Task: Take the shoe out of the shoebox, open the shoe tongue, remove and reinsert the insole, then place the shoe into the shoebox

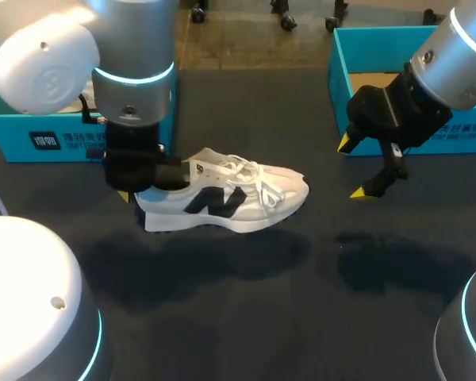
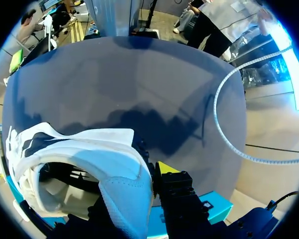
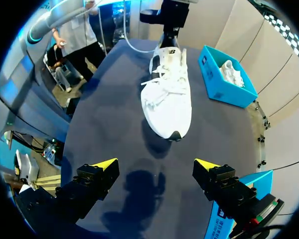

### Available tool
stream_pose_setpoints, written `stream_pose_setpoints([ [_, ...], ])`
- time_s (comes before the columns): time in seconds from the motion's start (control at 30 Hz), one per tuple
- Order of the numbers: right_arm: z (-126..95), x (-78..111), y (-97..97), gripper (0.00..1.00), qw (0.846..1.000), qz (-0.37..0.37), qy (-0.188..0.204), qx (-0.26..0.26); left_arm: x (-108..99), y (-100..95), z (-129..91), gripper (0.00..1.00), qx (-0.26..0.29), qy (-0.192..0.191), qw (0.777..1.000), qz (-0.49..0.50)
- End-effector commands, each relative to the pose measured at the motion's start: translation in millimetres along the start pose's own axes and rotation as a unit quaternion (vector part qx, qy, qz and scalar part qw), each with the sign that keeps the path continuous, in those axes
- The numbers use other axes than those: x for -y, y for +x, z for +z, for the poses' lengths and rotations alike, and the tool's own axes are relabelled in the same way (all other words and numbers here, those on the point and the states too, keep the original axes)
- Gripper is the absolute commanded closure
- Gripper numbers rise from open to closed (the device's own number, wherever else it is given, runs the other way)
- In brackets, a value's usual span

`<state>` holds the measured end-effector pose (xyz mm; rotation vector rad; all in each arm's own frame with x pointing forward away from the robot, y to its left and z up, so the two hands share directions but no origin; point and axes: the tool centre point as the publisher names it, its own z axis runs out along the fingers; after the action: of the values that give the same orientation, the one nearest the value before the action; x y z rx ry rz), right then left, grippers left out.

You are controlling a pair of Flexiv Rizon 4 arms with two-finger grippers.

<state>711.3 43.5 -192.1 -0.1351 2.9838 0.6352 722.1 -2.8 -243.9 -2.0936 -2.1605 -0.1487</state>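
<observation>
Left fingers (image 2: pixel 167 168) clamp shoe (image 1: pixel 246 194) heel; right fingers (image 3: pixel 102 167) spread near shoebox (image 1: pixel 373 32) edge.

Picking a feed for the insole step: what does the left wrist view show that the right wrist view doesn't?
Left wrist only: the inside of the shoe through its opening, heel wall between the left jaws. Right wrist only: the whole shoe toe-first, its laces, the right jaws open short of the toe, and a second shoe lying in a box. Both: the shoe held above the table, left jaws at its heel, some blue box wall.
</observation>
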Motion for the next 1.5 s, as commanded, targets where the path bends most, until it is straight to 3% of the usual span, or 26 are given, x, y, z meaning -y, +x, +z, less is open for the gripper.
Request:
stream_pose_setpoints([
  [0.03, 1.6, -0.4, -0.5, 0.0, 1.0, 0.001, 0.001, 0.0, -1.1, -1.2, -1.1, 1.0, -0.001, 0.0, 1.0, 0.0],
  [0.47, 1.6, -0.4, -0.5, 0.0, 1.0, 0.001, 0.001, 0.0, -1.1, -1.2, -1.1, 1.0, -0.001, 0.0, 1.0, 0.0],
  [0.53, 1.6, -0.4, -0.5, 0.0, 1.0, 0.001, 0.001, 0.0, 1.9, -8.5, 5.6, 1.0, -0.003, -0.034, 0.999, -0.003],
  [0.7, 1.6, -0.4, -0.5, 0.0, 1.0, 0.001, 0.001, 0.0, 4.2, -25.5, 18.6, 1.0, 0.016, -0.049, 0.999, 0.005],
  [1.07, 1.6, -0.4, -0.5, 0.0, 1.0, 0.001, 0.001, 0.0, -1.0, -59.3, 49.3, 1.0, 0.031, -0.026, 0.999, 0.027],
  [1.5, 1.6, -0.4, -0.5, 0.0, 1.0, 0.001, 0.001, 0.0, -0.4, -93.6, 92.7, 1.0, 0.028, -0.027, 0.998, 0.043],
])
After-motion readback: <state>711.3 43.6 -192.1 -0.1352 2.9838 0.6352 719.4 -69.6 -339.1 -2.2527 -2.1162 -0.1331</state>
